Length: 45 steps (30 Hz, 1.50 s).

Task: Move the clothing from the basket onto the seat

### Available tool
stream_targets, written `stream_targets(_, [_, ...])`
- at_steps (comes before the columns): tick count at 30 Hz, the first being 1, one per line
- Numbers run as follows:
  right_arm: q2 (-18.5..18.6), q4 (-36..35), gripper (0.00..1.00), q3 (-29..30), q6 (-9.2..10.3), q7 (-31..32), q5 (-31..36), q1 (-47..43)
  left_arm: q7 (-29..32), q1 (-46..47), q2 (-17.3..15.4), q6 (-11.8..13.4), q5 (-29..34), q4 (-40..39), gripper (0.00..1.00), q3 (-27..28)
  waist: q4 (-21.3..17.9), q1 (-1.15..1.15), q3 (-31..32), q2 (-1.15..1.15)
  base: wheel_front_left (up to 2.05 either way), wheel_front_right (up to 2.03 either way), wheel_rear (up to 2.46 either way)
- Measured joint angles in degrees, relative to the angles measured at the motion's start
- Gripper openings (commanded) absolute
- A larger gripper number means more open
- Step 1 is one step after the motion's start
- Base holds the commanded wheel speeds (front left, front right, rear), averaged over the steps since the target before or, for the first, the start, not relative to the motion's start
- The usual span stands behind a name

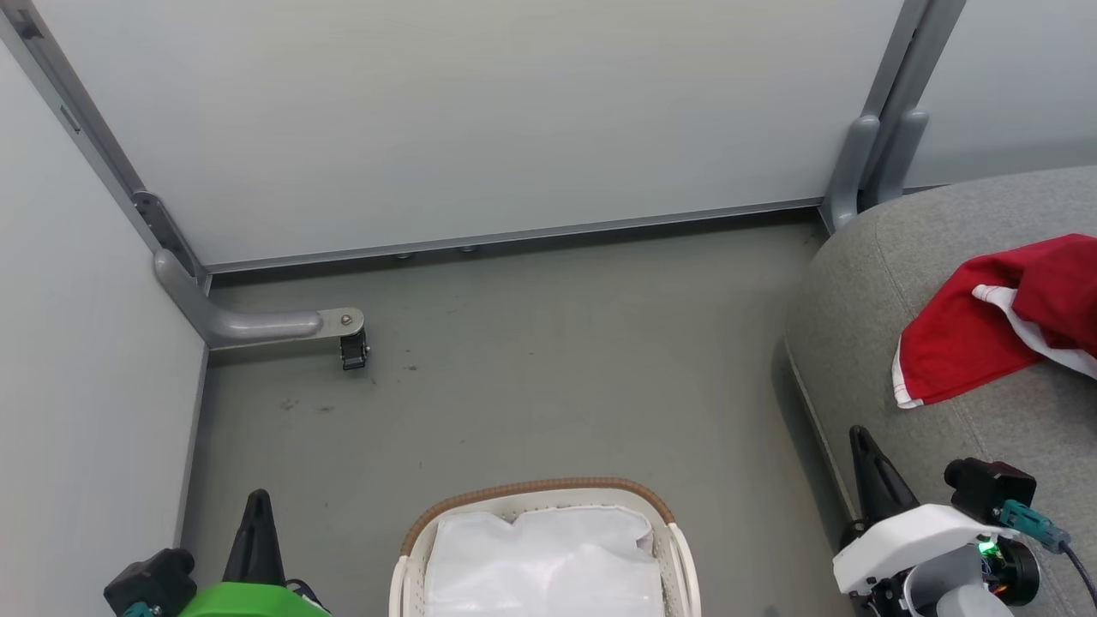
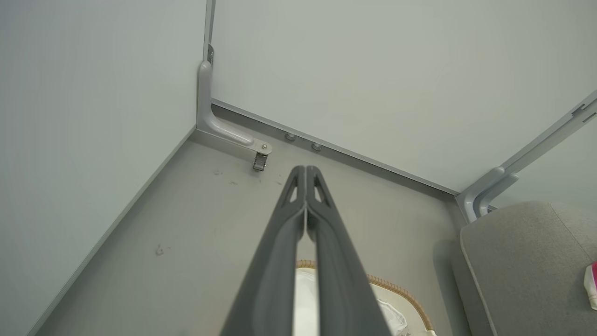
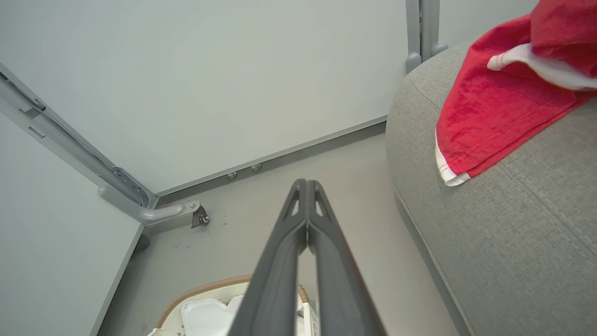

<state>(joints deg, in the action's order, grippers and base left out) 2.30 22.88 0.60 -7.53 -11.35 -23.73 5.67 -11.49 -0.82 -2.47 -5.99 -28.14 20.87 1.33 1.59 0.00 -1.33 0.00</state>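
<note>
The red clothing [image 1: 994,321] with white trim lies spread on the grey seat [image 1: 866,291] at the right; the right wrist view has the clothing [image 3: 494,107] on the seat [image 3: 503,242] too. At the bottom centre stands the basket [image 1: 411,531], its brown rim around a white liner [image 1: 548,557]. My left gripper [image 1: 260,497] sits shut at the lower left, left of the basket, with nothing in it; its own view has the gripper [image 2: 305,169] with tips pressed together. My right gripper [image 1: 857,433] is shut and empty by the seat's front edge, its tips [image 3: 306,183] together.
Pale partition walls [image 1: 480,111] close off the back and left. A grey metal foot with a caster [image 1: 353,350] juts onto the floor at the back left, and another post [image 1: 866,163] stands beside the seat. Grey floor [image 1: 557,368] lies between basket and wall.
</note>
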Motion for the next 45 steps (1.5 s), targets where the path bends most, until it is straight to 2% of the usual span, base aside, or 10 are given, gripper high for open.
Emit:
stream_targets(21, [0.0,-2.5,0.0,1.5,0.01,4.8,-18.9,0.0,4.9,1.5,0.0,-0.1,-17.7,-2.0,0.0,1.2,-0.3,0.0,0.2,0.0,0.0,0.0,0.0])
stream_targets(45, [0.1,-4.6,0.0,3.0,0.01,9.3,-35.8,0.0,9.4,3.0,0.0,-0.6,-33.4,-3.6,0.0,2.5,-0.6,0.0,0.5,0.0,0.0,0.0,0.0])
